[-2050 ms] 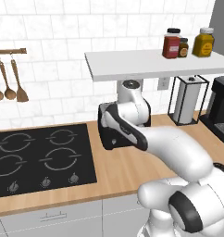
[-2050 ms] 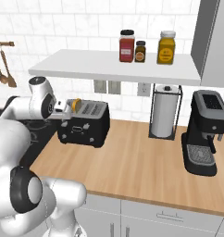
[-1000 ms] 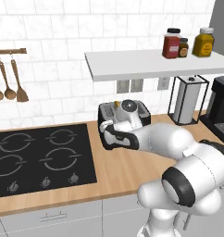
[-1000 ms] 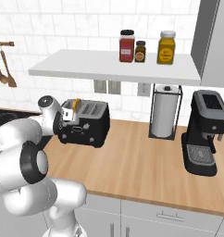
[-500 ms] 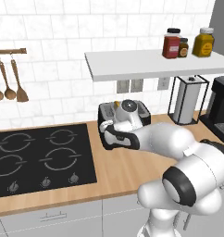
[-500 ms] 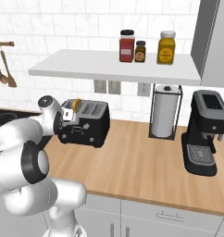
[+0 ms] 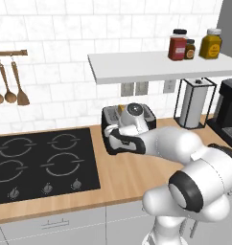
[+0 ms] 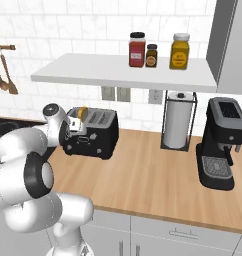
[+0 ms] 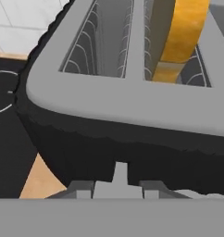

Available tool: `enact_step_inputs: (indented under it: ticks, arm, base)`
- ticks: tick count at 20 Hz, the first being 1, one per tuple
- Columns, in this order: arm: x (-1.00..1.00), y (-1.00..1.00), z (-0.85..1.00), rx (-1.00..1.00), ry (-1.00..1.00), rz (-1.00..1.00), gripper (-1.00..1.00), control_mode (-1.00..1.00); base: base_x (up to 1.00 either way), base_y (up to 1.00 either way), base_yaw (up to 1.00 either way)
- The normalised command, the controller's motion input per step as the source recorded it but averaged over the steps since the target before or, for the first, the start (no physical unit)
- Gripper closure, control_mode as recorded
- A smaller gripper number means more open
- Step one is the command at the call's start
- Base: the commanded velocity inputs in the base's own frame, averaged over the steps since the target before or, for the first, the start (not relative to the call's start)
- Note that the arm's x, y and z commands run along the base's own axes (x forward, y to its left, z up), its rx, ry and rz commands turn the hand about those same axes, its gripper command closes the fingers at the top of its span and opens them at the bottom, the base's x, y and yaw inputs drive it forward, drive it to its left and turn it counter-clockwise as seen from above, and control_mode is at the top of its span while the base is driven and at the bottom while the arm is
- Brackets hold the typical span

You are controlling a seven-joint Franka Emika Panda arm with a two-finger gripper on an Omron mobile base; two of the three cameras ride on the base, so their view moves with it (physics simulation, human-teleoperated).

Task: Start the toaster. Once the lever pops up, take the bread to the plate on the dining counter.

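Observation:
The glossy black toaster (image 8: pixel 95 131) stands on the wood worktop against the tiled wall, partly covered by my arm in the left base view (image 7: pixel 108 133). The bread (image 9: pixel 183 32) stands upright in the toaster's second slot from the left, its orange crust poking out (image 8: pixel 82 112). My gripper (image 9: pixel 117 189) is at the toaster's end face, jaws drawn in on the small grey lever (image 9: pixel 119 170). From the right base view my hand (image 8: pixel 69 129) presses against the toaster's left end. The plate and the dining counter are out of view.
A black hob (image 7: pixel 41 162) lies left of the toaster. A paper towel holder (image 8: pixel 177 125) and a black coffee machine (image 8: pixel 220 142) stand to the right. A white shelf (image 8: pixel 123 74) with jars hangs just above, and utensils (image 7: pixel 12 86) hang on the wall.
The hand has stayed at the toaster's end over the last second while the jaws closed in from wide open. The bread and toaster have not moved.

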Motion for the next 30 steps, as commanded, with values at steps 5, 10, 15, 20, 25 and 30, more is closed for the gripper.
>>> enact_step_inputs:
  ticks: [5,10,15,20,25,30]
  arm:
    - [0.00,0.00,-0.33,0.00,0.00,0.00,1.00,-1.00]
    - [-0.03,0.00,-0.36,0.00,0.00,0.00,1.00,-1.00]
    - [-0.05,0.00,-0.43,-0.01,0.00,0.00,1.00,-1.00]
    - [-0.11,-0.02,-0.62,0.00,0.02,-0.01,1.00,-1.00]
    - [-0.14,-0.08,-0.92,-0.01,0.04,-0.05,1.00,-1.00]
    - [-0.39,-0.22,-1.00,-0.01,0.02,-0.07,1.00,-1.00]
  base:
    - [0.00,0.00,0.00]
    - [0.00,0.00,0.00]
    - [0.00,0.00,0.00]
    - [0.00,0.00,0.00]
    - [0.00,0.00,0.00]
    - [0.00,0.00,0.00]
